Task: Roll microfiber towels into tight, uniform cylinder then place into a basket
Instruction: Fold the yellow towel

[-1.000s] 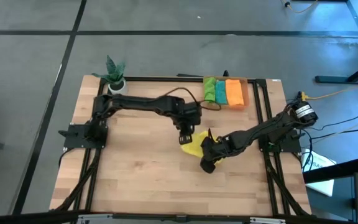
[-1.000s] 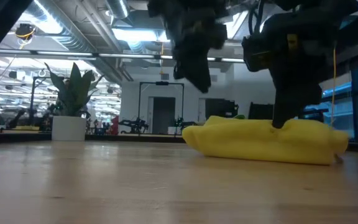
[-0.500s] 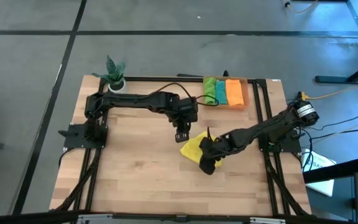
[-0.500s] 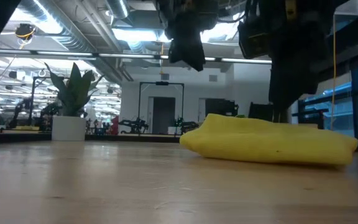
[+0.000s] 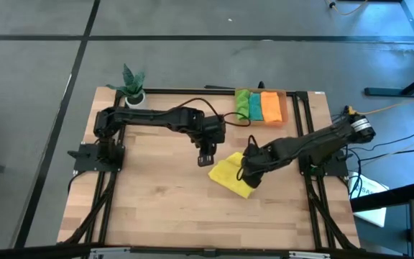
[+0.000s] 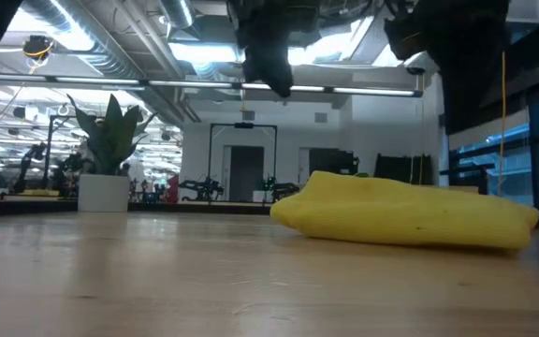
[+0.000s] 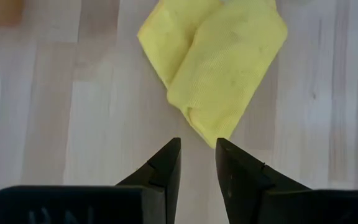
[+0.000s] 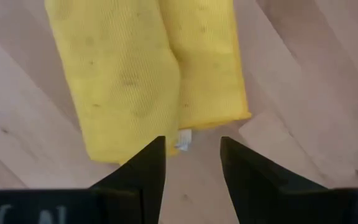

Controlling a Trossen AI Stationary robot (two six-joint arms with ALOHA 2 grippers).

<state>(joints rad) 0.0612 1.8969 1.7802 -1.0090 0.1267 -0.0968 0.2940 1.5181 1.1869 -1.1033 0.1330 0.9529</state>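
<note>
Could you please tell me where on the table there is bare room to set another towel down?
The widest bare wood lies along the near edge of the table, below the yellow towel. Another free patch sits between the potted plant and the left gripper. The middle is crowded with both arms; the right gripper hangs over the towel. The basket is filled by three towels.

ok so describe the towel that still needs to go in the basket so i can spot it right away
Start at the wooden table and look near its middle, between the two arms. The yellow towel lies there loosely folded, alone on the bare wood. The green, teal and orange towels sit side by side in the basket at the far edge.
</note>
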